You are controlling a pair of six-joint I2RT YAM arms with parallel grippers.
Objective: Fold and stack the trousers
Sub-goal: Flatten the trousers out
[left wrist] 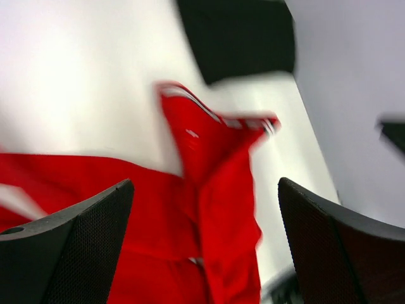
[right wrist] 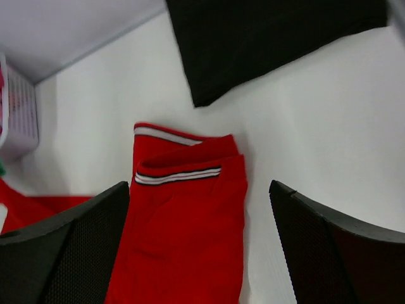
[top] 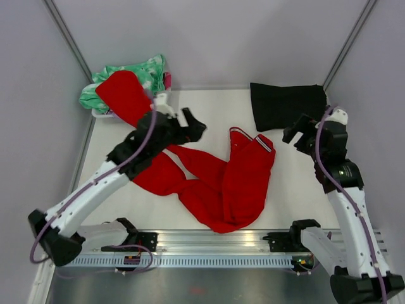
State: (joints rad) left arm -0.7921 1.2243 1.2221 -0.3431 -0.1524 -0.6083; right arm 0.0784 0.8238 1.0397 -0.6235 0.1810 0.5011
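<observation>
The bright red trousers sprawl across the white table. The striped waistband lies toward the middle right, and one leg runs back left up onto the basket. My left gripper hovers open above the legs, nothing between its fingers. In the blurred left wrist view the trousers lie below the open gripper. My right gripper stands open to the right of the waistband. In the right wrist view the folded waistband end shows between the fingers of the gripper, untouched.
A folded black cloth lies at the back right, also seen as the black cloth. A white basket at the back left holds a green-and-white garment. Grey walls close in three sides, and a metal rail runs along the near edge.
</observation>
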